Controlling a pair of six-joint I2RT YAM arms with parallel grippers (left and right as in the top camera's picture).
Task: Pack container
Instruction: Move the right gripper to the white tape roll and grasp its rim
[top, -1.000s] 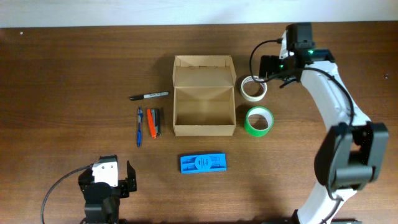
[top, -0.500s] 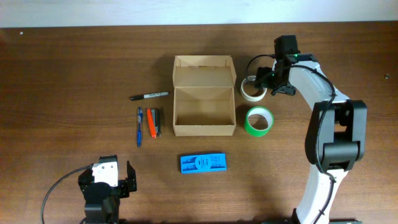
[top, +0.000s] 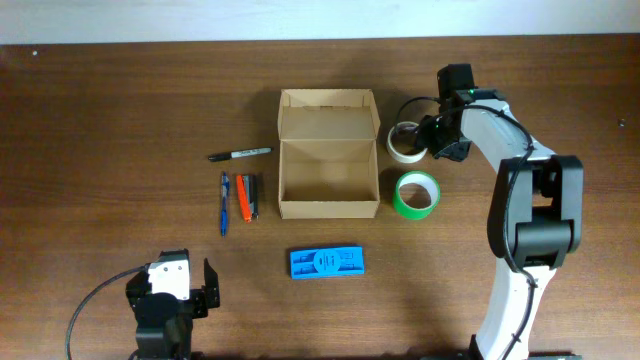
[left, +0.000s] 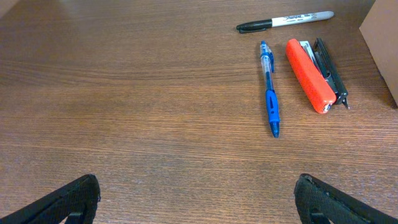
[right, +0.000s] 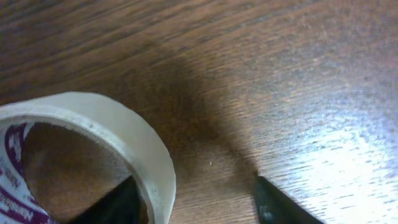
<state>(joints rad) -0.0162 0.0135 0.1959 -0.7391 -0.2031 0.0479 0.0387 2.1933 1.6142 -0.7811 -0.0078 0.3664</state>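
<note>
**Position.** The container (top: 329, 180) stands at the centre of the worktop (top: 120, 110), open side up, with its lid flap laid back on the far side. Its interior is empty. Neither hand touches it.

**Right hand.** The right hand (top: 428, 138) is low at the clear tape roll (top: 404, 142), which lies just beside the container's right wall. In the wrist view its fingers are parted, one tip inside the ring and one outside. The roll's wall lies between them, and they are not clamped on it. The green tape roll (top: 416, 193) lies near, toward the front.

**Left hand.** The left hand (left: 199, 199) sits at the front left, fingers spread wide, holding nothing. Ahead of it lie a marker (left: 285, 22), a blue pen (left: 269, 90) and an orange tool (left: 309, 74). A blue packet (top: 327, 263) lies in front of the container.

**Handling (judged).**
- The container is thin cardboard. It should be light and likely to slide under a sideways nudge, and its walls will bow under a hard pinch.
- The matt surface should not slip between the fingers.
- To move it, take one side wall near a corner, where the fold stiffens it, with one finger inside and one outside.
- To close it, take the lid flap at its free edge, mid-length, and swing it about the hinge.
- When lowering items in, clear the rim.
</note>
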